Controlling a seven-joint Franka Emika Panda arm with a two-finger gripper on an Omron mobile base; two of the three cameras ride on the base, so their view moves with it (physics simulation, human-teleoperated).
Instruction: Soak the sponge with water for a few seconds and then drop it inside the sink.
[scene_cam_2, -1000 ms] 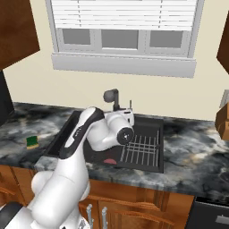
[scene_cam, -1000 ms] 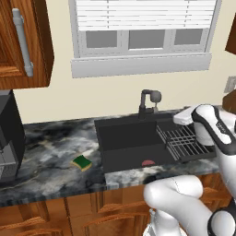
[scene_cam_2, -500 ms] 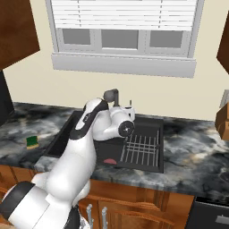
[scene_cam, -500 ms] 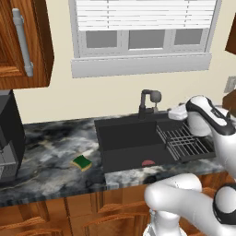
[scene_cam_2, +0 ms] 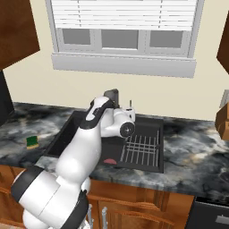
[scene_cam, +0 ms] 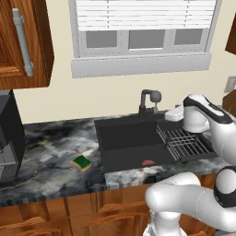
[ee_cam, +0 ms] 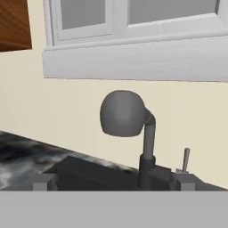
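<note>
We note the sponge [scene_cam: 82, 162] lying flat on the tabletop [scene_cam: 50, 147] to the left of the sink [scene_cam: 129, 143], near the front edge and a little apart from the basin's rim; its dark green top faces up and its long axis runs slantwise to the tabletop edge. In the right base view the same sponge [scene_cam_2: 32, 142] sits far left, well apart from the arm. The gripper [scene_cam: 173, 114] is over the back right part of the sink, just beside the faucet [scene_cam: 148, 103] and above the dish rack [scene_cam: 184, 143], so the sponge lies well to its left and lower, across the whole basin. The hand view looks level at the faucet head [ee_cam: 123, 113] and the wall, with the small lever [ee_cam: 185, 159] to one side; the hand points at the tap, not down at the tabletop. The jaws stand wide and hold nothing. No water is running from the tap. We judge the sponge is not yet fetched.
</note>
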